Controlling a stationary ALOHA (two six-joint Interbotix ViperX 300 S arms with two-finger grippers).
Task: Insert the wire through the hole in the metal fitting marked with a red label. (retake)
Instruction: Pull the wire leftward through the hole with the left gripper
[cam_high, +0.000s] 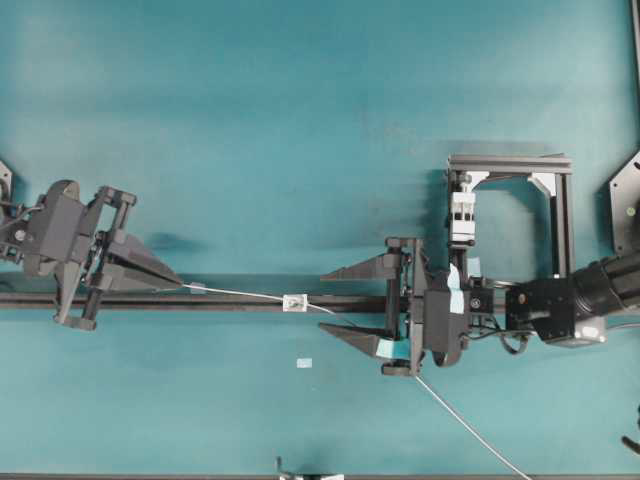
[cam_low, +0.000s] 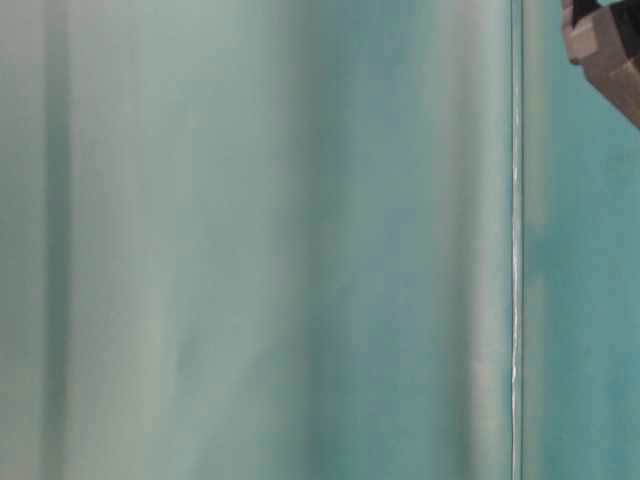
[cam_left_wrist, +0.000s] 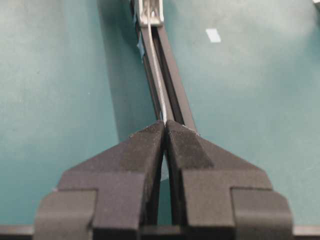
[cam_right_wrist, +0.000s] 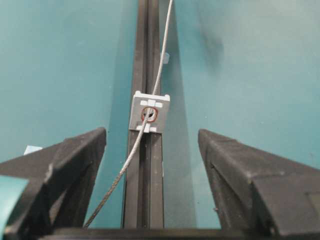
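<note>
One teal table (cam_high: 300, 100), and across it one long black rail (cam_high: 240, 300), with one black frame (cam_high: 555, 215) standing at the right holding one white clamp block (cam_high: 461, 217). Two grippers: the left gripper (cam_high: 178, 283) is pressed together, pinching the wire's end, and the right gripper (cam_high: 332, 306) is spread wide, straddling the rail with nothing between its fingers. One wire (cam_right_wrist: 131, 152), and it's already through the hole (cam_right_wrist: 148, 114) of the one metal fitting (cam_right_wrist: 149, 112) on the rail between the two grippers, plus two little pale tape scraps (cam_high: 304, 363) on the table.

wire (cam_right_wrist: 131, 155): 1 | metal fitting (cam_right_wrist: 149, 113): 1 | black rail (cam_right_wrist: 143, 200): 1 | grippers: 2 — left (cam_high: 178, 283), right (cam_high: 338, 305)
</note>
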